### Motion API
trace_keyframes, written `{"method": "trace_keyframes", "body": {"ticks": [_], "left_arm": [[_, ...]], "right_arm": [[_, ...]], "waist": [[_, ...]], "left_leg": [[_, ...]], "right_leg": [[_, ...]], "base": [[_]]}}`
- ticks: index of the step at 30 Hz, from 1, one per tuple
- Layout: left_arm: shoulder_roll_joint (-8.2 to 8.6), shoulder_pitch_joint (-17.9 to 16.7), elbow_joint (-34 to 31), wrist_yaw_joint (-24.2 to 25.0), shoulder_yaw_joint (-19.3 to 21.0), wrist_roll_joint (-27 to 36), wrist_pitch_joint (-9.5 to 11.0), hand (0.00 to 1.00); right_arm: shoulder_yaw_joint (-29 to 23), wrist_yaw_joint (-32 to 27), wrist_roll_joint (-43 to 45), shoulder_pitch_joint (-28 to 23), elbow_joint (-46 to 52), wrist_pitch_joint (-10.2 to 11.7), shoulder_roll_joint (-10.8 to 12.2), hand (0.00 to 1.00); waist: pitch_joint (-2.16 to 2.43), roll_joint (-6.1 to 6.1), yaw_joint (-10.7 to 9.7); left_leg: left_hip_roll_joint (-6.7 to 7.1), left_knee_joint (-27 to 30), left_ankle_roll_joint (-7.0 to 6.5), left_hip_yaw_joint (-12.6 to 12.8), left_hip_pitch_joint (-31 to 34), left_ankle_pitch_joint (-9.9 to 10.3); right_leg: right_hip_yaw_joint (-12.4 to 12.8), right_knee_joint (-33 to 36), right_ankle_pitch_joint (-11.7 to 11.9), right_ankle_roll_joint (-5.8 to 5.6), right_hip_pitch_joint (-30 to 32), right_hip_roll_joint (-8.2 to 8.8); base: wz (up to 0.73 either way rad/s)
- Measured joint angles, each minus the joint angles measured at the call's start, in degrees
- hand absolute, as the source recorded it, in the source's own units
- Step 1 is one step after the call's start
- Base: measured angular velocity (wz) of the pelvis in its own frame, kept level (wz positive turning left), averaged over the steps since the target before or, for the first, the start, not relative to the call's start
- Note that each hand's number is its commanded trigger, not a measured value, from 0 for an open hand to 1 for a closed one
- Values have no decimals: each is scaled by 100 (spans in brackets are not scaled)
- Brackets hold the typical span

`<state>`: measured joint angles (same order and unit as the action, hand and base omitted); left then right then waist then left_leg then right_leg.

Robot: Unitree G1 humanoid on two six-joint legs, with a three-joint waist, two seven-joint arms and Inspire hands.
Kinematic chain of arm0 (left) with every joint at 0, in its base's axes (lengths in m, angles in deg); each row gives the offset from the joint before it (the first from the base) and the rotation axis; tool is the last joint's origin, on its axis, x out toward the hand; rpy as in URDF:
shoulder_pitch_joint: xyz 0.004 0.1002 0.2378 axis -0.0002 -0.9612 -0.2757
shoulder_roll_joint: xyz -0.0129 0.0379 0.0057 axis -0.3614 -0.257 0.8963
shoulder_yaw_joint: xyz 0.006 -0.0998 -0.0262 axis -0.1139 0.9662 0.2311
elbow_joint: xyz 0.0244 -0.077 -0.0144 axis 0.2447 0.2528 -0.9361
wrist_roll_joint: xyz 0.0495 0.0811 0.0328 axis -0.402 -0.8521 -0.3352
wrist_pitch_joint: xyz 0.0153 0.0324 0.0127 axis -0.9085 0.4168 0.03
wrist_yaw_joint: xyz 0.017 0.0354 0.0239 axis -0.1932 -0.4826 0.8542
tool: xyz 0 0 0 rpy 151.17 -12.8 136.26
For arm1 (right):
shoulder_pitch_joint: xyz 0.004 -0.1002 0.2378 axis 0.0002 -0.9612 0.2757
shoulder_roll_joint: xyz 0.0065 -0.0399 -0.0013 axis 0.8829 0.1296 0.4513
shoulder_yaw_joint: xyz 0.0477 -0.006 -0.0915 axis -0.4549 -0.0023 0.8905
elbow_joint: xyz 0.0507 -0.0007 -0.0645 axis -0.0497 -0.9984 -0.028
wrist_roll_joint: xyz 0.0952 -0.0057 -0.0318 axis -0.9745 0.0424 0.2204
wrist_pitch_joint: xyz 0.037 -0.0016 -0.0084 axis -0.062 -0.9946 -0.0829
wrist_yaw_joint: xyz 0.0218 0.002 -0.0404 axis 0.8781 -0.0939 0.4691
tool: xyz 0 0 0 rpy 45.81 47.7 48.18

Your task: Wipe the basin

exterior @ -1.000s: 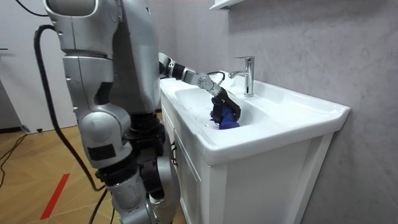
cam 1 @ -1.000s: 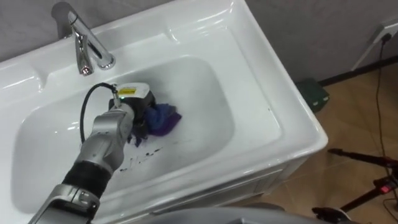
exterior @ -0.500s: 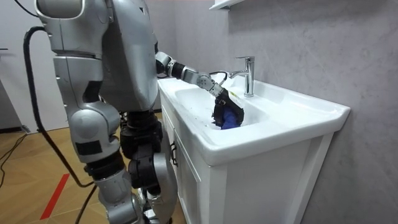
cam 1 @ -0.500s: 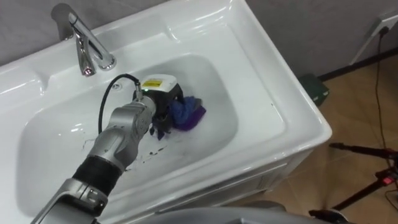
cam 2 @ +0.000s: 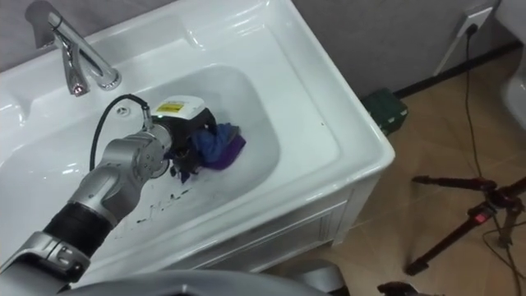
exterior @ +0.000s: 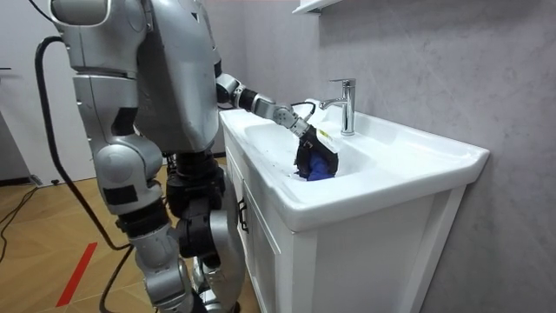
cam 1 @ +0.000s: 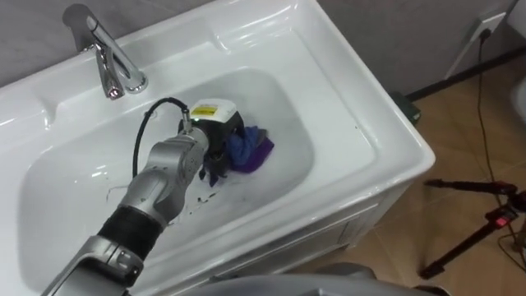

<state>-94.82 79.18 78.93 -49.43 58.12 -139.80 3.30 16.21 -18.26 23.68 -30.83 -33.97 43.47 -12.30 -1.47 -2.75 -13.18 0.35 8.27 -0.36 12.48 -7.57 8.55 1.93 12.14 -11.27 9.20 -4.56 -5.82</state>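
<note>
Basin (cam 1: 353, 115) — left hand (cam 1: 212, 138) clenched on cloth (cam 1: 249, 149)

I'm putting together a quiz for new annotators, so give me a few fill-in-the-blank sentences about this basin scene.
1. The robot hand down in the basin belongs to the robot's ___ arm.
2. Its fingers are curled round a crumpled blue-purple ___.
3. The cabinet under the basin is coloured ___.
4. The faucet stands on the basin's back ___.

Missing words: left; cloth; white; rim.
</note>
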Motion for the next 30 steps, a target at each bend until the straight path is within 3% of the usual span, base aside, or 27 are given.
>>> {"method": "trace_keyframes", "body": {"ticks": [7, 12, 18, 28, 30], "left_arm": [[115, -170, 60, -84, 102, 8, -41, 100], [180, -317, 33, -21, 214, 7, -114, 100], [175, -619, -125, 89, 450, -3, -122, 100], [131, -627, -176, 470, 590, 9, -136, 100], [118, -641, -213, 600, 670, 10, -123, 100]], "right_arm": [[0, -10, -17, 120, 93, -51, 42, 0], [-7, -51, -16, 122, 297, -127, 42, 0], [-147, -85, 8, 228, 317, -129, 47, 0], [-238, -133, 8, 289, 324, -125, 22, 0], [-240, -131, 39, 300, 286, -125, 22, 0]], "waist": [[27, -6, 108], [104, 0, 103], [109, 0, 112], [114, 10, 175], [115, 12, 225]], "left_leg": [[-3, 100, 1, -18, -1, 0], [-10, 105, 1, -5, -14, 0], [-24, 146, 2, -3, 14, 1], [-45, 248, 4, -21, 86, 0], [-53, 246, 4, -24, 87, 1]], "right_leg": [[31, 62, -14, 25, -25, 0], [5, 72, -1, 49, -39, -1], [-26, 91, 6, 62, -37, 6], [-88, 96, 8, 68, -16, 5], [-80, 93, -47, -33, -17, -6]], "base": [[0], [0], [-2], [2], [-2]]}}
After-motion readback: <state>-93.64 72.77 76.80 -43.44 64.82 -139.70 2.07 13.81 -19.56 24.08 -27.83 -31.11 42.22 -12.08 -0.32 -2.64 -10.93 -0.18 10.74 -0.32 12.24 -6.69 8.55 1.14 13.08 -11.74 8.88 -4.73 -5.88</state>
